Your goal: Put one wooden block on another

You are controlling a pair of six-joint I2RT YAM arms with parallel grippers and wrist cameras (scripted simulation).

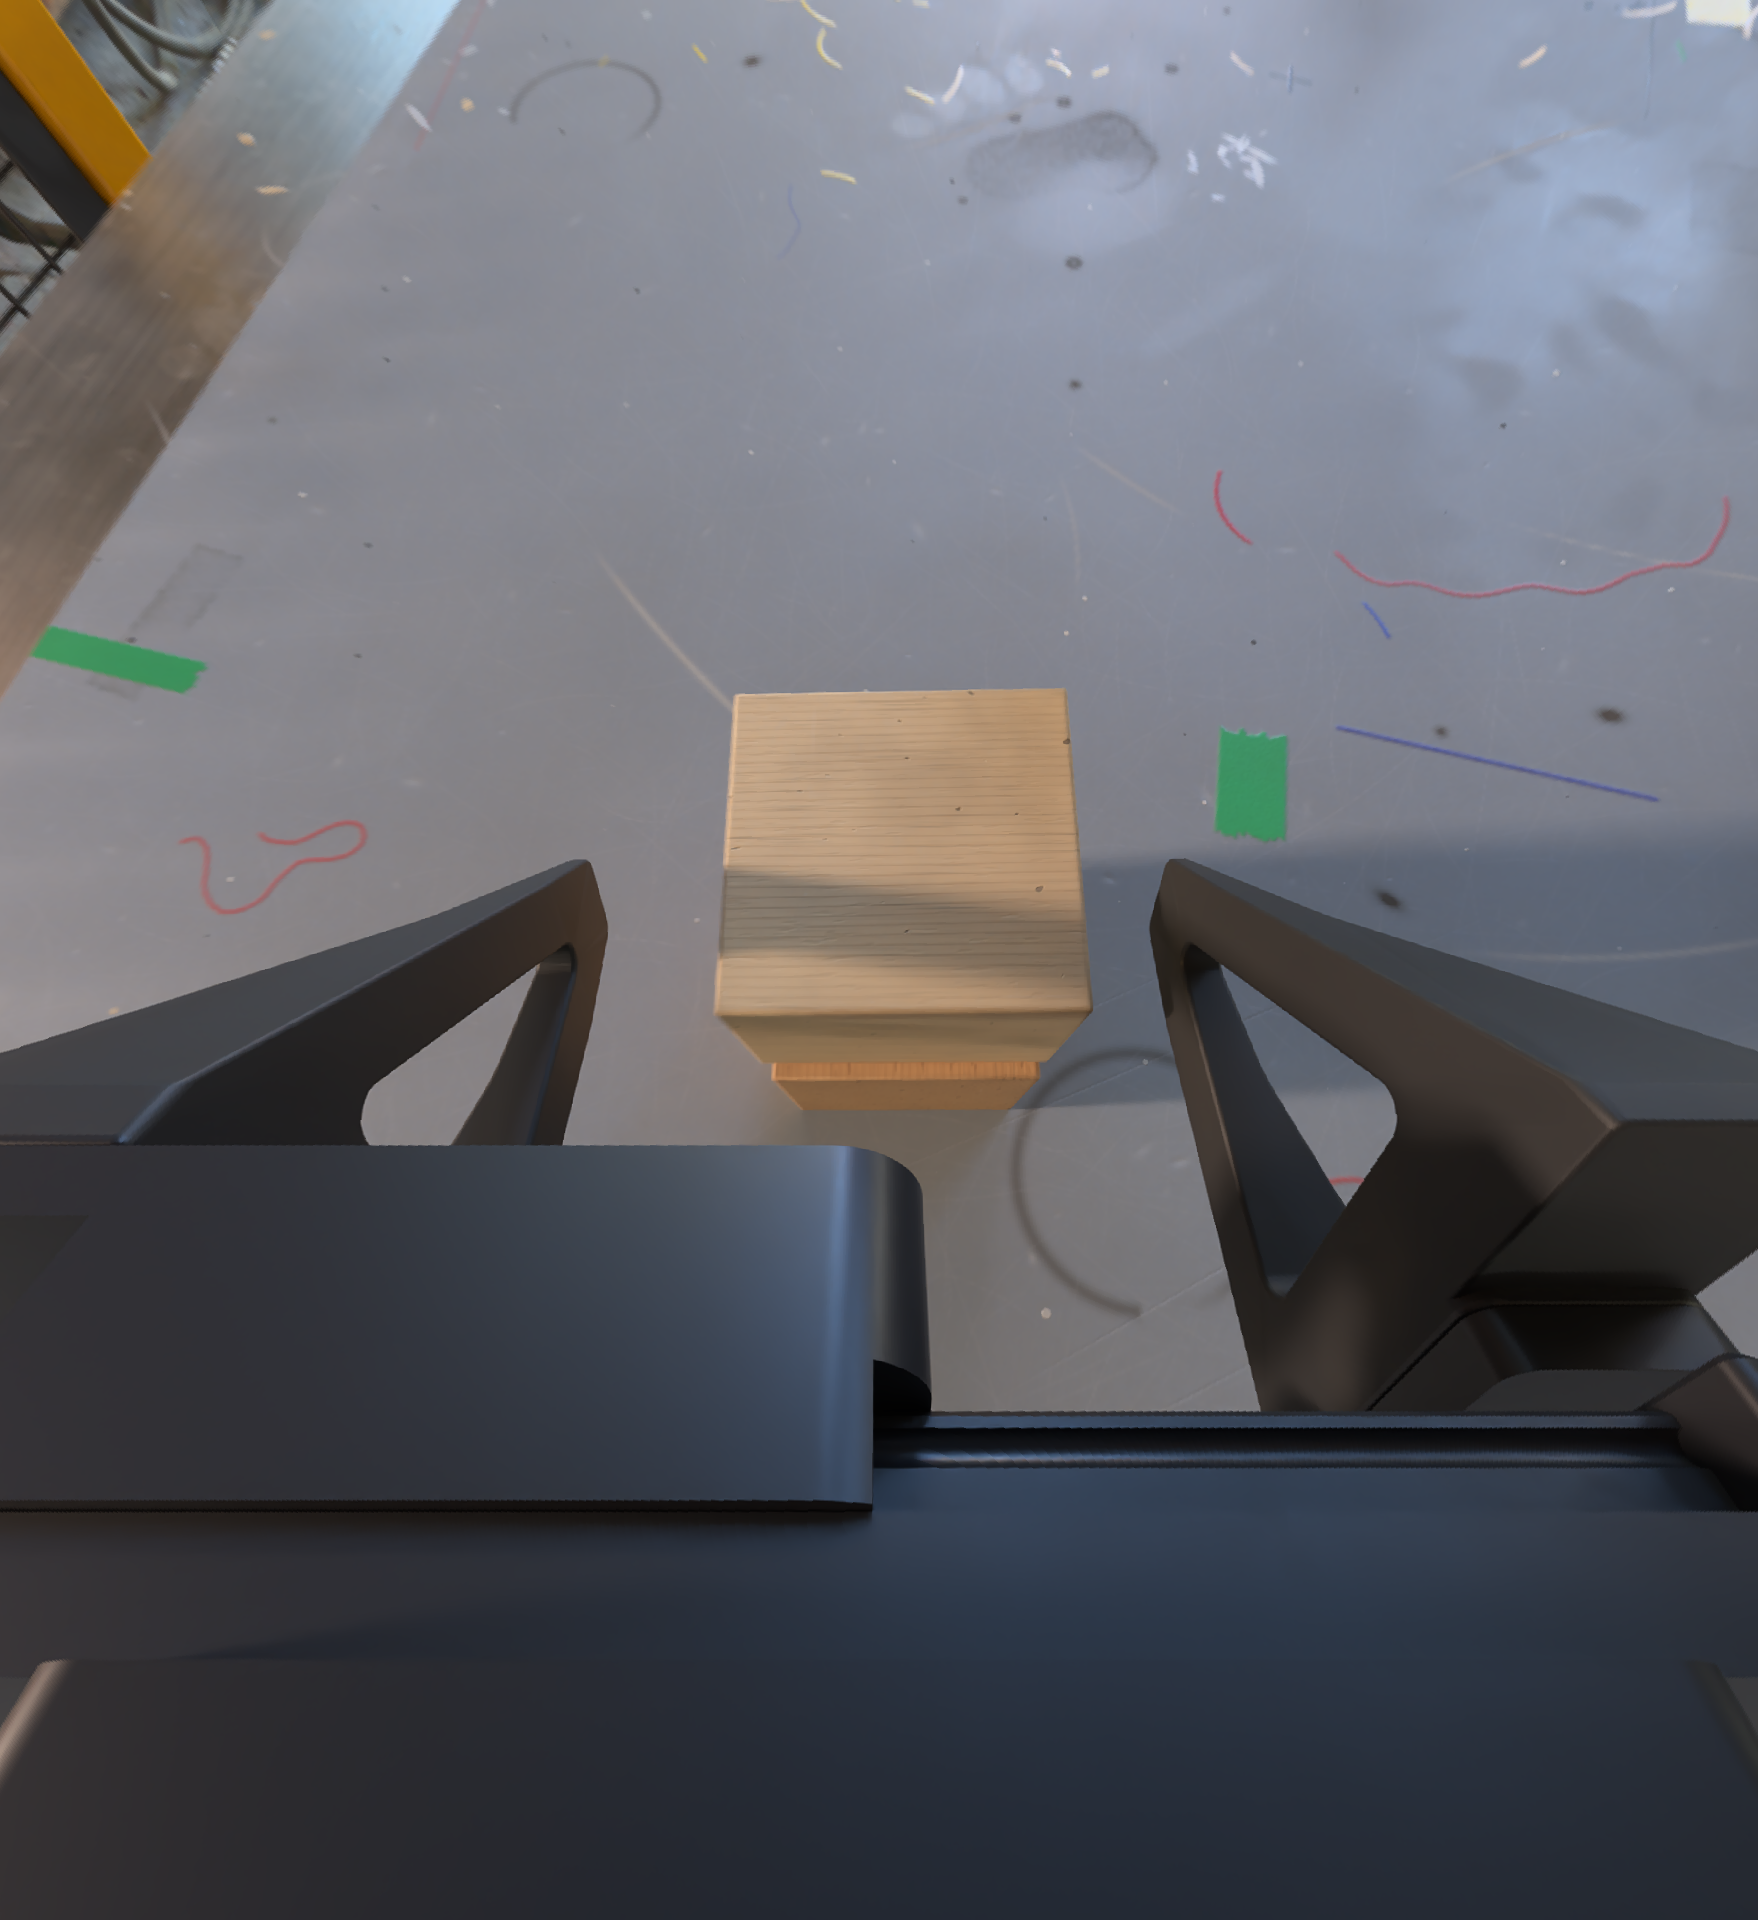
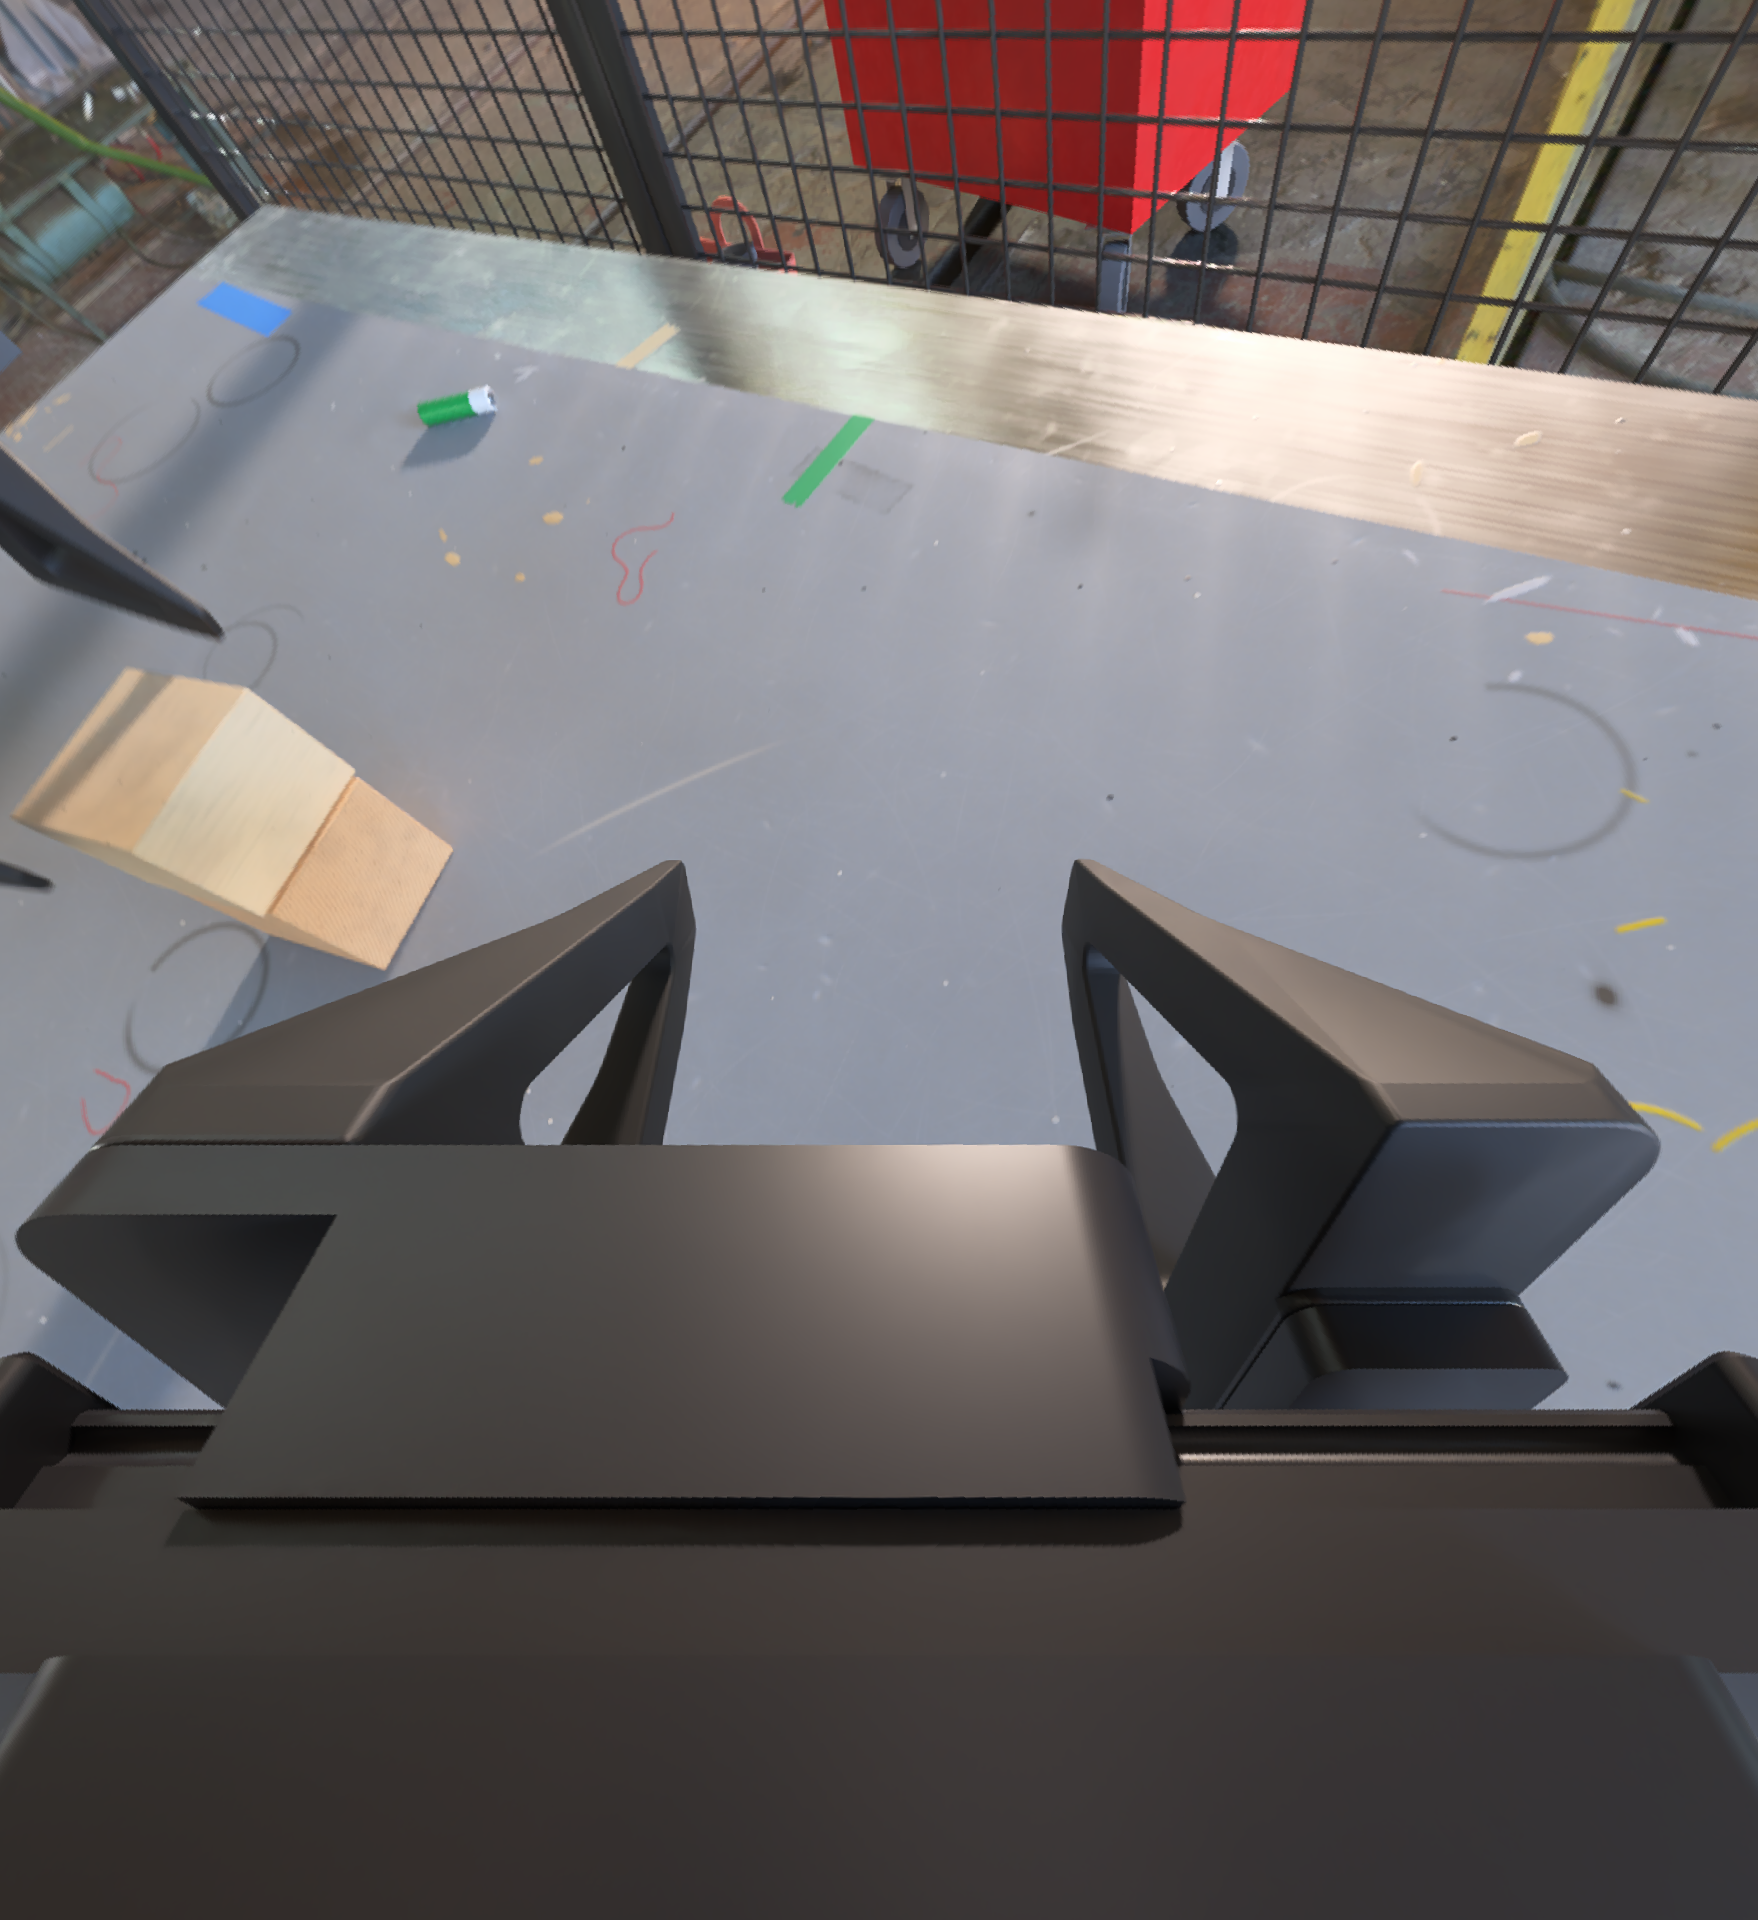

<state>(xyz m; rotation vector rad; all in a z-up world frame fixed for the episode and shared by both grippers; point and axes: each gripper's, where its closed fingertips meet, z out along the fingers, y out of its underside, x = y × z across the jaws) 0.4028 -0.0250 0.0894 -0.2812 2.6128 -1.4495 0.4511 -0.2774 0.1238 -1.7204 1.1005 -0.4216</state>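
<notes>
A pale wooden block sits on top of a darker orange wooden block, whose edge shows just below it. My left gripper is open, above the stack, with one finger on each side of the pale block and a gap to both. In the right wrist view the stack shows at the left, the pale block on the orange block, with the left gripper's fingers beside it. My right gripper is open and empty over bare table, to the right of the stack.
The grey table bears green tape strips, pen marks and shavings. A green battery lies toward the far side. A metal edge strip and a wire mesh fence bound the table, with a red cart behind.
</notes>
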